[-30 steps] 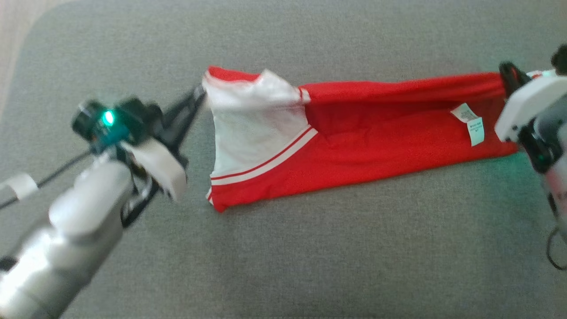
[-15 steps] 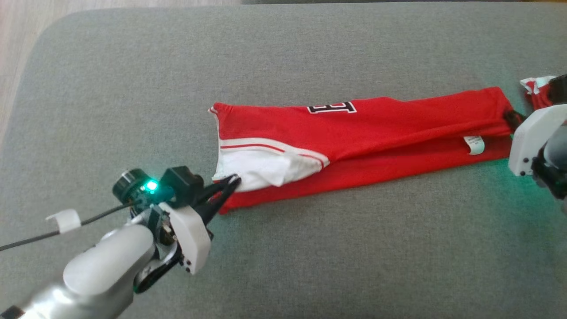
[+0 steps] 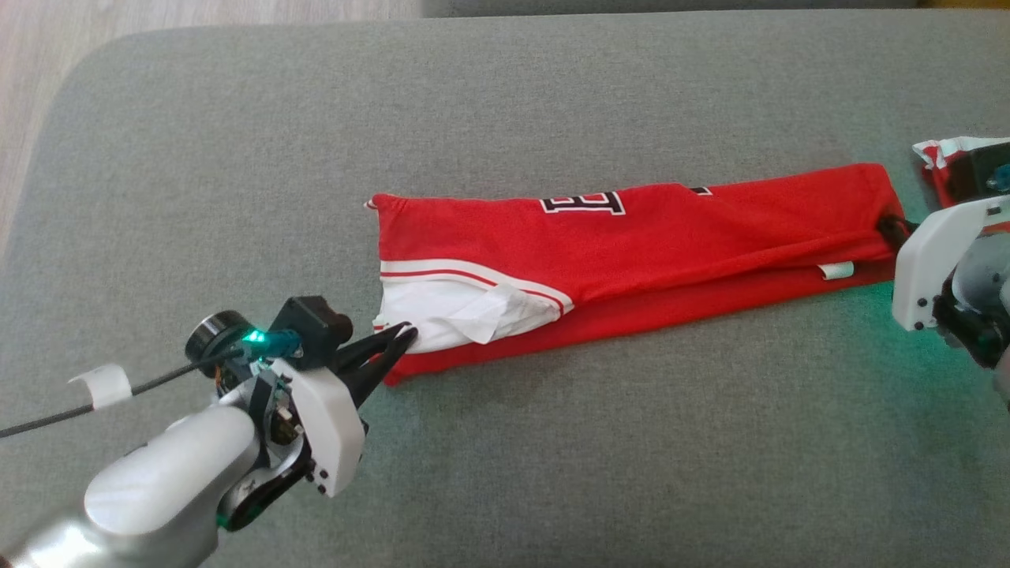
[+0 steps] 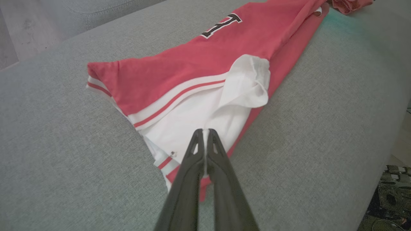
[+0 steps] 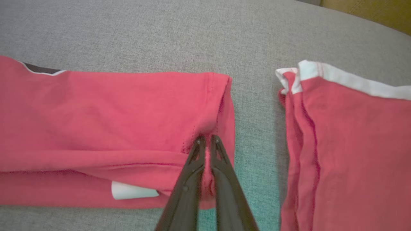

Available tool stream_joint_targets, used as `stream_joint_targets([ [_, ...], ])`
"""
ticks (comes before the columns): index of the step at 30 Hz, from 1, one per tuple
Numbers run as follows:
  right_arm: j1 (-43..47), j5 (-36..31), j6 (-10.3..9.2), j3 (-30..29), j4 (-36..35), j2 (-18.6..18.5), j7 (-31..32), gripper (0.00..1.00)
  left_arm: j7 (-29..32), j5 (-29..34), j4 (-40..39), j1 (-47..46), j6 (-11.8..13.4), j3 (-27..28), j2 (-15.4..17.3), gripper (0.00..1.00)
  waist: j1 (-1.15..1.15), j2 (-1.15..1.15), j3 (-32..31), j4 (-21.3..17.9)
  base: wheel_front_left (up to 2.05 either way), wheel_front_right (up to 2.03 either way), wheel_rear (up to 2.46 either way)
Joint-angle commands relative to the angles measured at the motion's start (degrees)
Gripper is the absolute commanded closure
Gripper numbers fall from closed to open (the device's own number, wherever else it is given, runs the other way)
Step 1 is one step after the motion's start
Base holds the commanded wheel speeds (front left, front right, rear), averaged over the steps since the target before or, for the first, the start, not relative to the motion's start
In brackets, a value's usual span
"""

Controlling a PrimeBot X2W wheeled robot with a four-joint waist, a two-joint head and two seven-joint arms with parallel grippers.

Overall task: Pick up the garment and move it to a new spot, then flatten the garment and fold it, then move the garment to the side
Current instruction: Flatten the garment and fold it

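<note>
The garment (image 3: 631, 252), red with a white sleeve panel and black-and-white lettering, lies as a long folded strip across the grey cushion (image 3: 552, 457). My left gripper (image 3: 406, 335) is shut on the white fabric at the strip's left near corner; the left wrist view shows its tips (image 4: 203, 131) pinched on that white cloth of the garment (image 4: 179, 73). My right gripper (image 3: 892, 229) is shut on the red hem at the right end. The right wrist view shows the garment (image 5: 112, 109) bunched between the closed right gripper (image 5: 206, 138), with a white label beside it.
A second red cloth with white trim (image 3: 943, 162) lies just right of the garment's end, a narrow gap between them (image 5: 350, 144). The cushion's rounded left edge borders wooden floor (image 3: 31, 79). Open cushion lies in front of and behind the strip.
Both grippers carried the garment's far edge over toward me, so the lettered side now faces up. The left gripper came down to the near left corner. Little has moved in the last half second.
</note>
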Motion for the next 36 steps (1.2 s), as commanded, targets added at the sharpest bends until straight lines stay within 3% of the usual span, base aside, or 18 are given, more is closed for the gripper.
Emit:
stream_joint_targets([
  [1, 1.3, 0.5, 0.20, 0.9, -1.1, -1.8, 0.0, 1.00, 0.1, -0.1, -1.6, -1.8, 0.5, 2.6, 2.5, 1.00, 0.00, 0.00, 0.0, -0.1, 0.00, 0.00, 0.00],
  [3, 1.2, 0.5, 0.20, 1.2, -0.9, -1.9, -0.2, 1.00, 0.0, 0.0, -1.6, -1.8, 0.6, 2.5, 2.3, 1.00, 0.00, 0.00, 0.0, -0.1, 0.00, 0.00, 0.00],
  [4, 0.9, 0.3, 0.20, 1.2, -0.8, -2.1, -1.0, 0.75, -0.1, 0.2, -1.5, -1.8, 0.8, 2.4, 2.1, 1.00, 0.00, 0.00, 0.0, -0.2, 0.00, 0.00, 0.00],
  [5, 0.8, 0.5, 0.20, 1.0, -0.5, -2.0, -1.5, 0.00, -0.2, 0.3, -1.3, -1.7, 0.9, 2.3, 1.9, 1.00, 0.00, 0.00, 0.0, -0.3, 0.00, 0.00, 0.00],
  [6, 0.5, 0.8, 0.20, 0.8, -0.2, -1.7, -1.9, 0.00, -0.5, 0.5, -1.0, -1.7, 1.4, 2.3, 1.6, 0.64, 0.00, 0.00, 0.0, -0.4, 0.00, 0.00, 0.00],
  [7, 0.3, 1.1, 0.20, 0.6, -0.2, -1.5, -2.5, 0.00, -1.1, 0.9, -0.6, -1.7, 2.0, 2.5, 1.3, 0.00, 0.00, 0.00, -0.1, -0.4, 0.00, 0.00, 0.00],
  [12, -2.0, 3.2, 0.20, -2.9, -0.4, -0.3, -8.0, 0.00, -6.6, 1.5, 1.2, -1.9, 5.7, 5.3, -1.0, 0.00, 0.00, 0.00, -0.8, -0.8, 0.00, 0.00, 0.00],
  [16, -3.6, 4.4, 0.20, -7.1, -2.1, 1.8, -16.6, 0.00, -15.8, 1.3, 2.4, -2.0, 10.7, 10.7, -3.6, 0.00, 0.00, 0.00, -1.8, -1.2, 0.00, 0.00, 0.00],
  [20, -3.2, 3.5, 0.20, -10.9, -4.8, 5.9, -26.4, 0.00, -23.6, -0.3, 3.0, -0.3, 15.4, 17.7, -6.7, 0.00, 0.00, 0.00, -3.0, -1.9, 0.00, 0.00, 0.00],
  [22, -2.2, 2.8, 0.20, -13.4, -6.4, 8.8, -29.1, 0.00, -24.4, -0.4, 2.2, 1.6, 17.2, 22.2, -8.5, 0.00, 0.00, 0.00, -3.5, -2.2, 0.00, 0.00, 0.00],
  [25, 0.9, -0.4, 0.20, -17.3, -9.8, 13.4, -30.5, 0.00, -24.6, 4.4, -2.4, 6.1, 19.0, 31.9, -12.2, 0.00, 0.00, 0.00, -3.9, -2.7, 0.00, 0.00, 0.00],
  [28, 6.2, -7.2, 0.20, -22.5, -15.9, 18.1, -30.7, 0.00, -24.6, 10.1, -5.5, 13.1, 18.3, 39.5, -16.3, 0.00, 0.00, 0.00, -4.4, -3.2, 0.00, 0.00, 0.00],
  [32, 16.7, -15.2, 0.20, -29.0, -23.0, 25.1, -30.7, 0.00, -24.6, 15.2, -5.5, 21.6, 15.2, 44.9, -21.7, 0.00, 0.00, 0.00, -5.0, -3.4, 0.00, 0.00, 0.00],
  [36, 24.6, -19.6, 0.20, -31.5, -26.3, 27.9, -30.7, 0.00, -24.6, 19.5, -3.9, 27.4, 11.8, 48.8, -26.1, 0.00, 0.00, 0.00, -5.2, -3.4, 0.00, 0.00, 0.00],
])
